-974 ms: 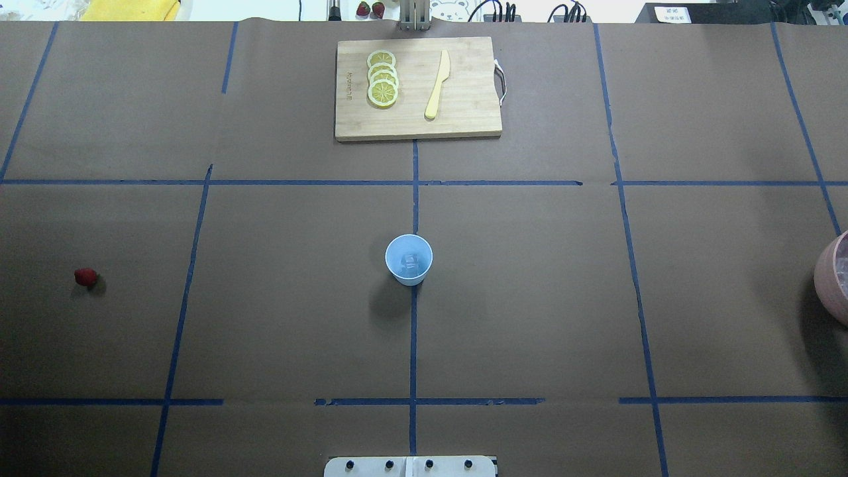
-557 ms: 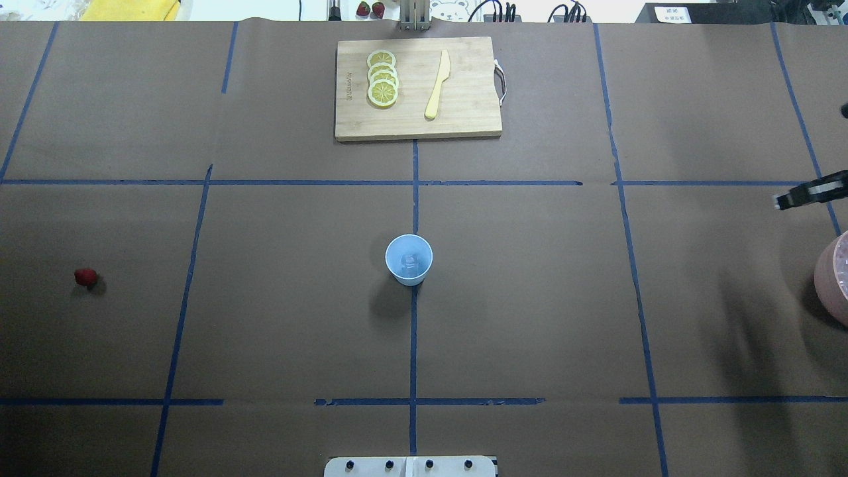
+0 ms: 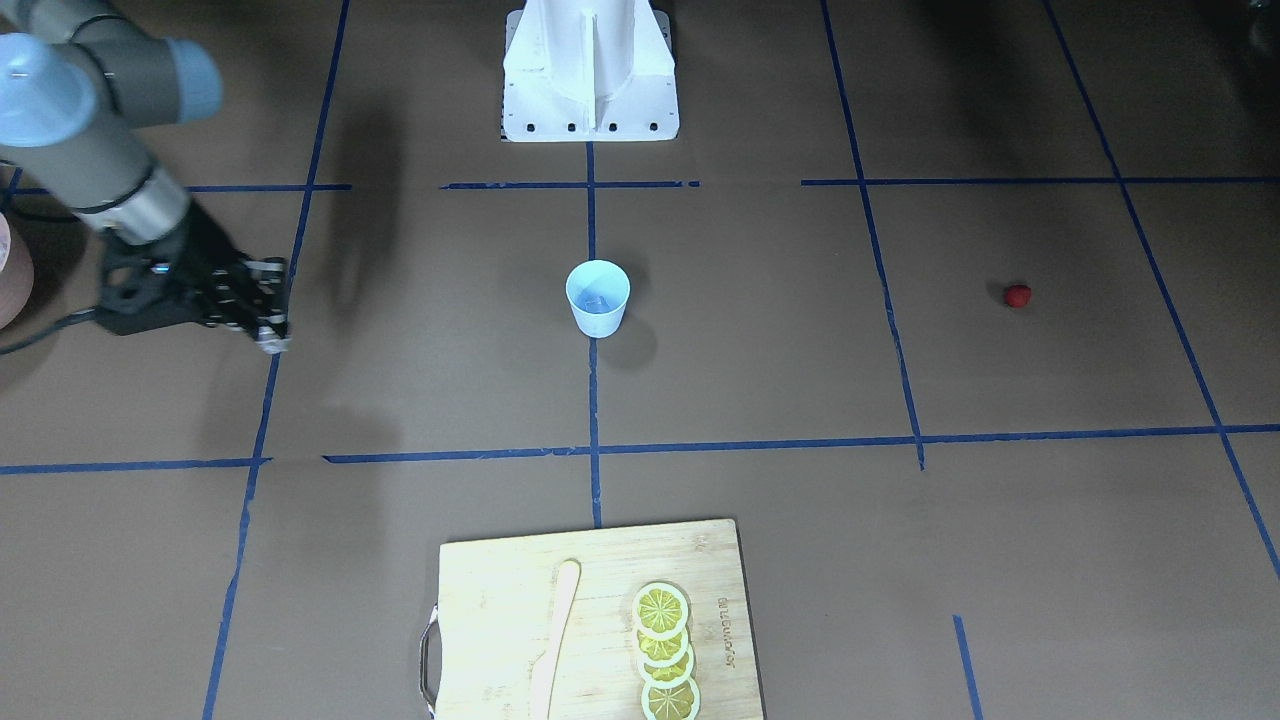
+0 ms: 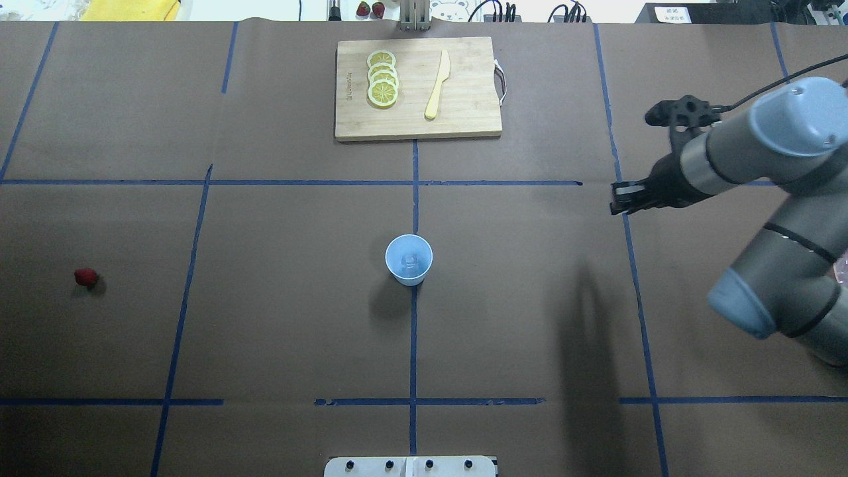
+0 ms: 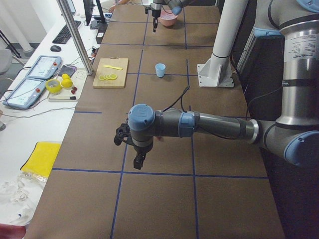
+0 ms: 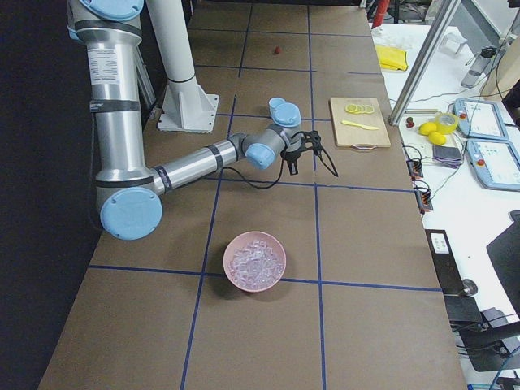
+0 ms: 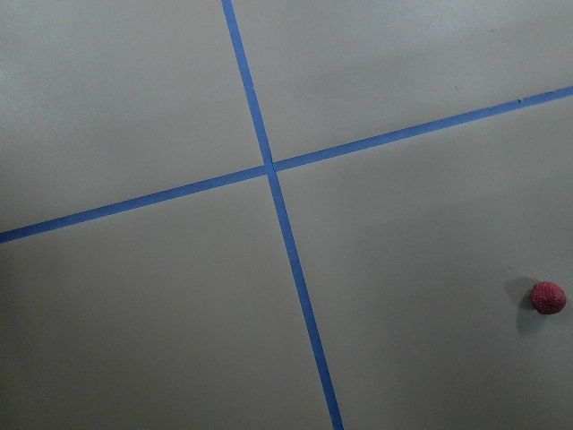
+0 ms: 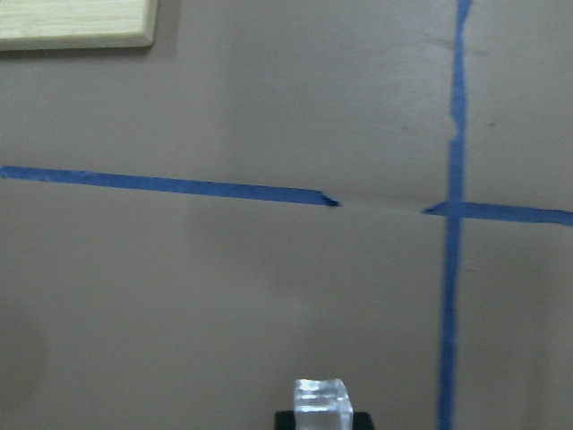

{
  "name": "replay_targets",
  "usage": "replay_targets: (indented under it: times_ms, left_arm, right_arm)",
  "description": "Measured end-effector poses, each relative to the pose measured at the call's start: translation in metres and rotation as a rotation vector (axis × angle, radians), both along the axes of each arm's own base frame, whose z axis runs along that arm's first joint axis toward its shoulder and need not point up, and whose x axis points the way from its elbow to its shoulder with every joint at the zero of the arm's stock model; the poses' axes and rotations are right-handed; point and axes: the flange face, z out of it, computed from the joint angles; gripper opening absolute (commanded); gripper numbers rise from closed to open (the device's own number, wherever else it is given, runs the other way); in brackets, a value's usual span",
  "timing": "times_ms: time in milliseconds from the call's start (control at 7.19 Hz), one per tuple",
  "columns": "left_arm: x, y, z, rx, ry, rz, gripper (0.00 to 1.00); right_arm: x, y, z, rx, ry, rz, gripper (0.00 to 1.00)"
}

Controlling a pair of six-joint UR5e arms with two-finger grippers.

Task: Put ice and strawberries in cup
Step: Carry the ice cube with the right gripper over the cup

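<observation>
The right gripper [image 4: 617, 199] pinches an ice cube [image 8: 320, 403] between its fingertips, at about 2 o'clock from the light blue cup [image 4: 409, 260] and well apart from it. A second ice cube [image 4: 411, 261] lies inside the cup. The strawberry [image 4: 85, 277] lies far off at the cup's 9 o'clock. For the left gripper [image 5: 139, 162], one cannot tell whether it is spread or pressed together.

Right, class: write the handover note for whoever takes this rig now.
Right gripper: shut on an ice cube, above the table, right of the cup.
Left gripper: side view only, cannot tell.
Cup: upright mid-table, a second cube apparently inside.
Strawberry: on the table, far left, ungripped.
To do: held cube into cup, then strawberry.
</observation>
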Motion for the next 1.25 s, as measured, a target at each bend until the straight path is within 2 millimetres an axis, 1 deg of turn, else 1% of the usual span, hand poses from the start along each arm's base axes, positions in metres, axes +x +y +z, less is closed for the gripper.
replay_targets:
  times_ms: [139, 278, 417, 557, 696, 835, 974, 1113, 1252]
  left_arm:
    - [0.0, 0.0, 0.0, 0.0, 0.0, 0.0, 1.0]
    - [0.0, 0.0, 0.0, -0.001, 0.0, 0.0, 1.0]
    - [0.0, 0.0, 0.001, -0.002, 0.0, 0.0, 1.0]
    - [0.0, 0.0, 0.001, -0.003, 0.0, 0.0, 1.0]
    - [0.0, 0.0, 0.002, -0.004, 0.0, 0.0, 1.0]
    - [0.0, 0.0, 0.003, -0.006, 0.0, 0.0, 1.0]
    - [0.0, 0.0, 0.004, -0.009, 0.001, 0.0, 1.0]
    - [0.0, 0.0, 0.005, -0.01, 0.002, 0.0, 1.0]
    - [0.0, 0.0, 0.005, -0.011, 0.002, 0.0, 1.0]
  right_arm:
    - [-0.051, 0.008, -0.051, -0.033, 0.025, 0.019, 0.02]
    - [-0.094, 0.023, -0.102, -0.065, 0.051, 0.035, 0.02]
    - [-0.126, 0.039, -0.146, -0.09, 0.072, 0.058, 0.02]
    - [-0.155, 0.053, -0.184, -0.111, 0.088, 0.086, 0.02]
    - [-0.184, 0.064, -0.21, -0.131, 0.101, 0.107, 0.02]
    - [-0.206, 0.072, -0.222, -0.136, 0.115, 0.123, 0.02]
    - [-0.218, 0.077, -0.229, -0.133, 0.123, 0.133, 0.03]
    - [-0.225, 0.078, -0.232, -0.131, 0.127, 0.139, 0.06]
    - [-0.23, 0.078, -0.232, -0.13, 0.135, 0.144, 0.16]
